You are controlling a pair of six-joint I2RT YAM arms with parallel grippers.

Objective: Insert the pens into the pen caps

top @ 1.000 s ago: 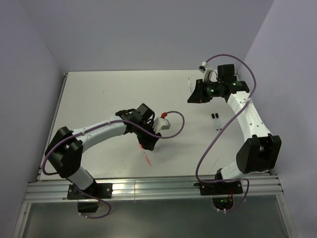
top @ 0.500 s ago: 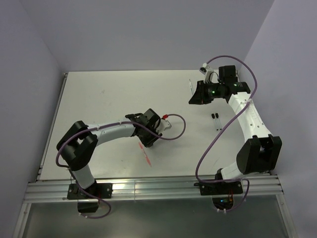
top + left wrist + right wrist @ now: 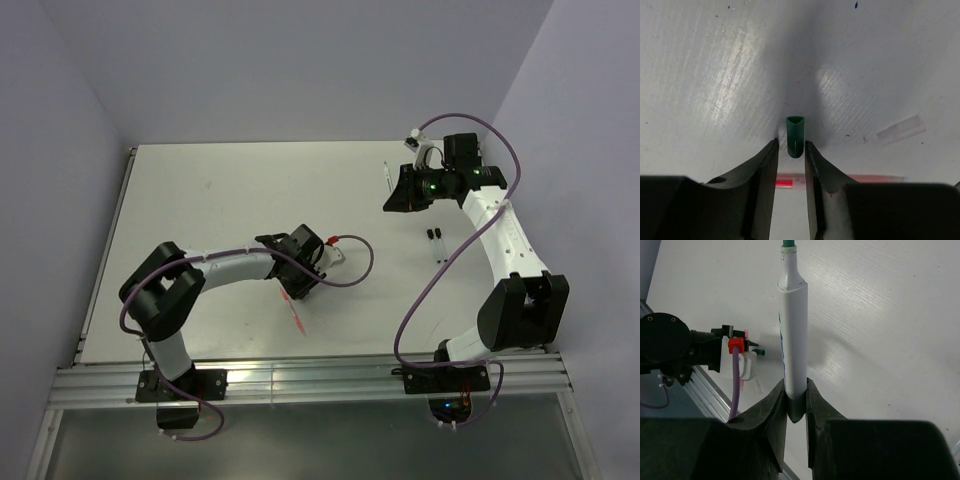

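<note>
Above the white table (image 3: 200, 200), the right gripper (image 3: 796, 385) holds a white pen (image 3: 792, 330) tight, and the left gripper (image 3: 791, 143) has jaws a little apart around the tiny green cap (image 3: 795, 131) lying there, so it should squeeze gently.

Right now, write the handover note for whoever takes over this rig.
Left gripper: jaws either side of the green cap on the table; firm grip not confirmed.
Right gripper: shut on the back end of a white pen, green tip bare.
Red pen lies by the left gripper. Two more pens lie side by side near the right arm; too small to tell if capped.
Done: pen picked up.
Left: grip the cap, push it onto the green tip, then do the others.
</note>
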